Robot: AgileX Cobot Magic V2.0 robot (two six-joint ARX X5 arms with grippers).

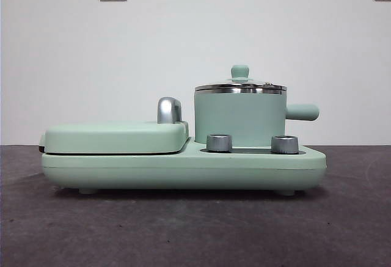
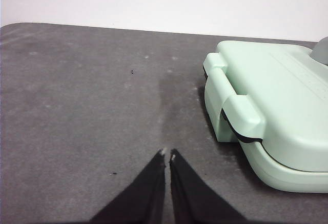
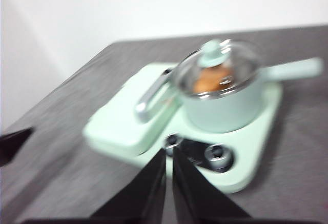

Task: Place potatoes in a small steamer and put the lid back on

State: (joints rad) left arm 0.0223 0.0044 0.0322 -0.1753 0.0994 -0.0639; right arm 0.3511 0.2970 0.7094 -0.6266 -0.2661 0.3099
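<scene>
Front view, nearest first: two steel control knobs [image 1: 219,142] sit on the mint-green cooker base [image 1: 183,169], which rests on the dark grey table [image 1: 183,230]. On the base, the closed flat griddle [image 1: 116,137] lies on one side with its chrome handle [image 1: 169,110]; the small steamer [image 1: 240,119] stands on the other. The lid [image 1: 240,86] sits level on the steamer's steel rim, knob uppermost.

Right wrist view, blurred: an orange-brown shape shows through the lid's glass, judged to be the potato [image 3: 211,80], inside the steamer.

The right tool [image 3: 169,152] is narrow, nearly closed and empty, well apart from the cooker. The left tool [image 2: 167,155] is likewise nearly closed and empty, above bare table just beside the griddle's end.

Assessment: both steps appear done, potato in and lid on. Nothing remains visibly outstanding.
</scene>
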